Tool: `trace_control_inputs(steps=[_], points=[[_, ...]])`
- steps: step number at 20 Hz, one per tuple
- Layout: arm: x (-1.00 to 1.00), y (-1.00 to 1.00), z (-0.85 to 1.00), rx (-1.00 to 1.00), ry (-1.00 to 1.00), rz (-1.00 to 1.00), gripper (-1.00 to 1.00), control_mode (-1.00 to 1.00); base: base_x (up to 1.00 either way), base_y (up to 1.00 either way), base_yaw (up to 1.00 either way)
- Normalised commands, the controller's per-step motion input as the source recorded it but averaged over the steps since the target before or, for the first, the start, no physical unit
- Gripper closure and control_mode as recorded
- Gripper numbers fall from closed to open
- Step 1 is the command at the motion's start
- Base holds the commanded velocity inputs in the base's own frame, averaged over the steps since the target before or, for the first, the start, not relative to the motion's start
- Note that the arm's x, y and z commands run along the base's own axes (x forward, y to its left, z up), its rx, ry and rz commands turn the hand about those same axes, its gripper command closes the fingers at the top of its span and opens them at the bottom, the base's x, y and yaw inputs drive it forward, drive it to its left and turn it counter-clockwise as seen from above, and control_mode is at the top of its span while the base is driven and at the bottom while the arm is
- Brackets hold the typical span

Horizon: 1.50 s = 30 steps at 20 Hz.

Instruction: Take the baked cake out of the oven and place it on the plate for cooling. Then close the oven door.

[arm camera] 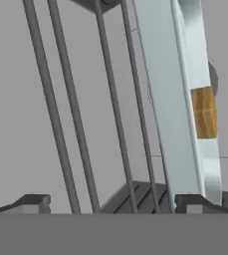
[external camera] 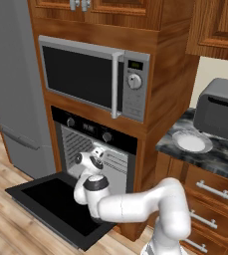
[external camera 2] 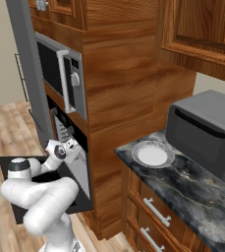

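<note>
Baked cake (arm camera: 204, 112): small golden-tan block on the pale baking tray (arm camera: 172, 99), inside the oven cavity, seen in the hand view beyond the wire rack bars (arm camera: 75, 109).
Oven (external camera: 93, 144): black, built into the wooden cabinet below the silver microwave (external camera: 93, 77); knobs and display along its top band.
Oven door (external camera: 56, 204): folded down flat, glass facing up, arm reaching over it.
Gripper (external camera: 93, 158): at the mouth of the cavity; fingers (arm camera: 36, 201) spread wide, released, nothing between them.
Plate (external camera 2: 152, 155): round, white-grey, on the dark marbled counter (external camera 2: 192, 197), just beside the grey toaster box (external camera 2: 207, 135), well apart from the cake.
</note>
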Motion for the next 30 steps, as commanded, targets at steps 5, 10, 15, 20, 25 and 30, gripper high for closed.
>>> trace_control_inputs(steps=[5, 10, 15, 20, 25, 30], points=[[0.27, 0.53, -1.00, -0.20, 0.09, 0.00, -1.00, -1.00, 0.00, 0.00, 0.00], [0.29, 0.73, -1.00, -0.24, 0.11, 0.00, -1.00, -1.00, 0.00, 0.00, 0.00], [0.30, 0.74, -1.00, -0.27, 0.13, 0.00, 1.00, -1.00, 0.00, 0.00, 0.00], [0.09, 0.64, -1.00, -0.29, 0.20, 0.00, 1.00, -1.00, 0.00, 0.00, 0.00], [-0.03, 0.70, -1.00, -0.34, 0.30, -0.05, 1.00, -1.00, 0.00, 0.00, 0.00], [-0.32, 1.00, -1.00, -0.40, 0.38, -0.16, 1.00, -1.00, 0.00, 0.00, 0.00]])
